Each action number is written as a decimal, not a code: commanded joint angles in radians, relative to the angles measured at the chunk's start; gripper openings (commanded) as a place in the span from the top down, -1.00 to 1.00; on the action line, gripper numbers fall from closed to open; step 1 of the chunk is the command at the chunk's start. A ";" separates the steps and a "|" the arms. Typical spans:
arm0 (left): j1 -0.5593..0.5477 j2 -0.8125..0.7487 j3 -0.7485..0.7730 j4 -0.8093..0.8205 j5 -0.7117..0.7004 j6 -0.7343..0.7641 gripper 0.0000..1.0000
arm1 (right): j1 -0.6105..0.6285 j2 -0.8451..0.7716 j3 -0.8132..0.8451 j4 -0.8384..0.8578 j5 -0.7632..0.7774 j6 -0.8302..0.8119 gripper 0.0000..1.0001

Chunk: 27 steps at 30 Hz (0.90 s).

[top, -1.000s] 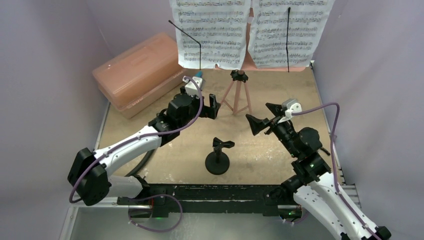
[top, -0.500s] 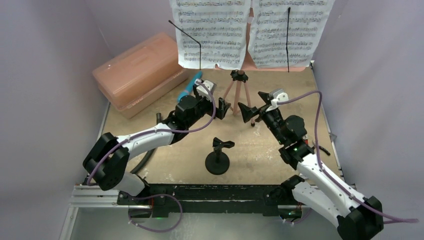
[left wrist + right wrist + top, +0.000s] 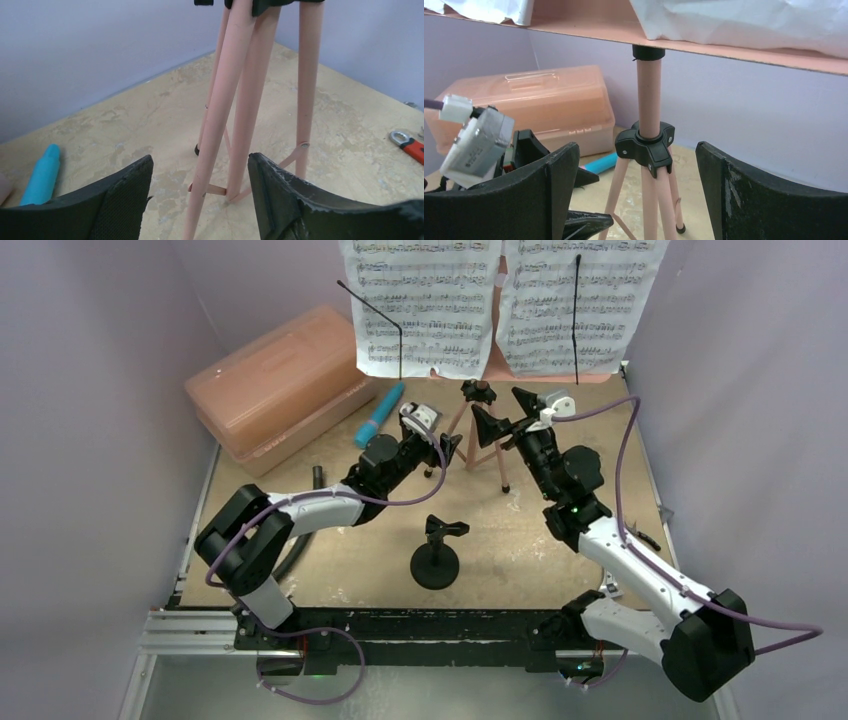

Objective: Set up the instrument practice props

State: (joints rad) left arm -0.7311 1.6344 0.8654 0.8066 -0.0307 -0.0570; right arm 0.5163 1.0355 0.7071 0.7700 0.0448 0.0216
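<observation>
The pink music stand (image 3: 478, 430) stands on its tripod at the back of the table and carries two white sheet-music pages (image 3: 425, 300). My left gripper (image 3: 447, 448) is open at the tripod's left side. In the left wrist view two pink legs (image 3: 220, 125) rise between its fingertips (image 3: 200, 160) without touching them. My right gripper (image 3: 500, 412) is open at the tripod's black hub (image 3: 646, 145), which sits between its fingers (image 3: 636, 150). A cyan microphone (image 3: 378, 414) lies flat to the left. The black mic stand (image 3: 436, 555) is upright in front.
A large translucent pink case (image 3: 280, 385) fills the back left corner. A short black tube (image 3: 318, 476) lies by my left arm. A red-handled wrench (image 3: 407, 145) lies right of the tripod. Purple walls close in on three sides.
Both arms have reached forward to the tripod, the left from the left, the right from the right. The left jaws have narrowed a little around the legs.
</observation>
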 commanded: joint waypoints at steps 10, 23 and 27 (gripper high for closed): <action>0.006 0.148 0.074 0.207 0.017 0.121 -0.27 | 0.001 0.051 0.029 0.180 0.022 -0.012 -0.73; 0.007 0.165 0.076 0.249 0.070 0.204 0.52 | 0.001 0.145 0.034 0.349 0.008 -0.055 -0.61; 0.006 0.160 0.061 0.264 0.084 0.210 0.81 | 0.001 0.191 0.040 0.408 0.024 -0.056 -0.55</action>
State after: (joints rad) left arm -0.7296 1.8065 0.9142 0.9890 0.0246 0.1246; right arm 0.5163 1.2003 0.7086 1.0416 0.0593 -0.0097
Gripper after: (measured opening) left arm 0.160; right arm 0.792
